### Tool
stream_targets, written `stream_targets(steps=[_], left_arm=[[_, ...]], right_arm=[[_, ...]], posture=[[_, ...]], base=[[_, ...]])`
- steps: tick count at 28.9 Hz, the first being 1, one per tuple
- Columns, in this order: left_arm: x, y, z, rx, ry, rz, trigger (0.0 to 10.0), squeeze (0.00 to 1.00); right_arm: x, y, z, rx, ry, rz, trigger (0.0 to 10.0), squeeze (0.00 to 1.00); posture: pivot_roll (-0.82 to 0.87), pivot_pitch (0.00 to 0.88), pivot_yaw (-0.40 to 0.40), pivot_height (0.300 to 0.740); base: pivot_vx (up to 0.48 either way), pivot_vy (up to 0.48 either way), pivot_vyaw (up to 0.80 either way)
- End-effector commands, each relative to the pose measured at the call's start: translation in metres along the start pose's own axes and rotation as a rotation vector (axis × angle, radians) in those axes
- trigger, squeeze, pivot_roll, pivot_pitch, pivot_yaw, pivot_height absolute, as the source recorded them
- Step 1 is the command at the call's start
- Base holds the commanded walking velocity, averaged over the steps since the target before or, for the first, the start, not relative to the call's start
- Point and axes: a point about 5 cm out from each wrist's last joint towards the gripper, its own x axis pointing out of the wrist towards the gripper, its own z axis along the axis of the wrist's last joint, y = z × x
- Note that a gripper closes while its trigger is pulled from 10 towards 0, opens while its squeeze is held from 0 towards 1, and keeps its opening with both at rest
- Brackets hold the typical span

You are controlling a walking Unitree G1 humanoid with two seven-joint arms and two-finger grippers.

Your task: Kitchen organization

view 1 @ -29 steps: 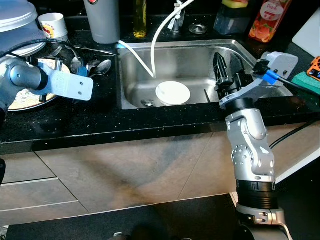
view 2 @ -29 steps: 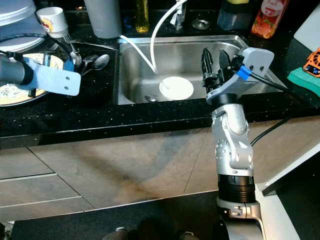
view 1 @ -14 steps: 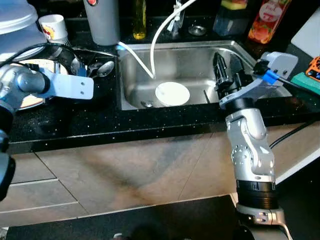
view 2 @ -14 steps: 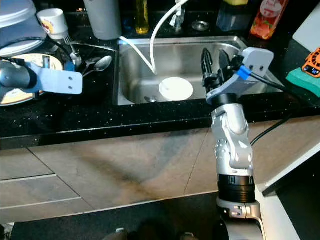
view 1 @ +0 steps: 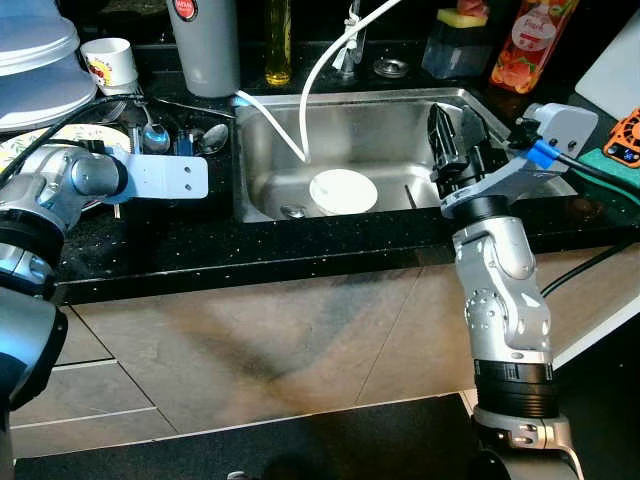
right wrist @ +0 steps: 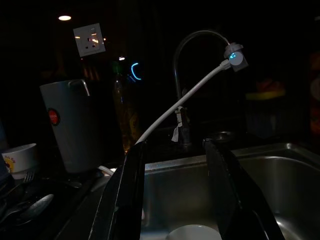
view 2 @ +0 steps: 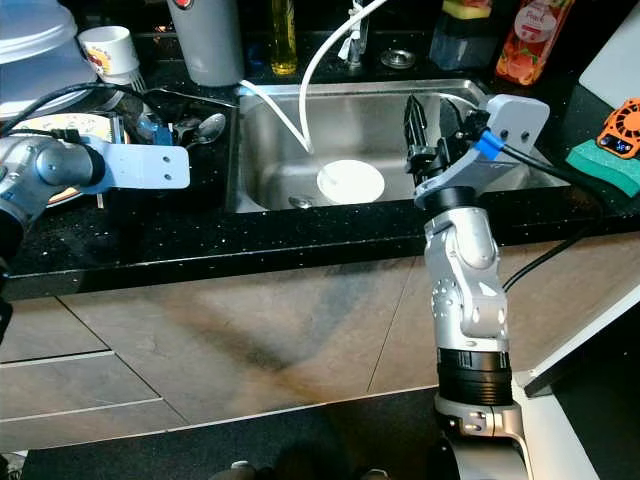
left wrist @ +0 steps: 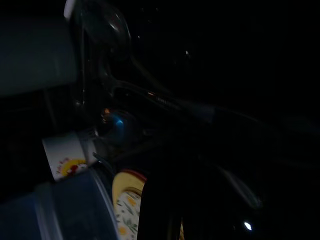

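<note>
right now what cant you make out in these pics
- Left claw: its fingers are hidden behind the blue wrist plate in the eye views, and the left wrist view is too dark to show them, so open or shut is unclear.
- Patterned plate: mostly covered by the left arm and a cable.
- Spoons beside the sink: tangled, count unclear.
- Red bottle: top cut off by the frame edge.

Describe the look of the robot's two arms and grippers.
Both arms are silver with black joint rings. The right gripper has two long black fingers, a pale grey camera housing, a blue clip and a black cable. The left gripper's wrist carries a light blue plate with small holes and a black cable.
</note>
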Motion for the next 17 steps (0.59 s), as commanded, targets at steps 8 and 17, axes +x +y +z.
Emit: stream_targets(steps=[8, 17], left_arm=[[-0.014, 0.040, 0.012, 0.118, -0.014, 0.195, 10.0, 0.00], [-0.025, 0.054, 0.016, 0.144, -0.042, 0.241, 10.0, 0.00]], right_arm=[[0.003, 0.002, 0.002, 0.006, -0.008, 0.011, 10.0, 0.00], [0.003, 0.001, 0.002, 0.004, -0.007, 0.014, 10.0, 0.00]], posture=[[0.16, 0.099, -0.012, 0.740], [0.16, 0.097, -0.016, 0.740]], base=[[0.000, 0.000, 0.00], [0.000, 0.000, 0.00]])
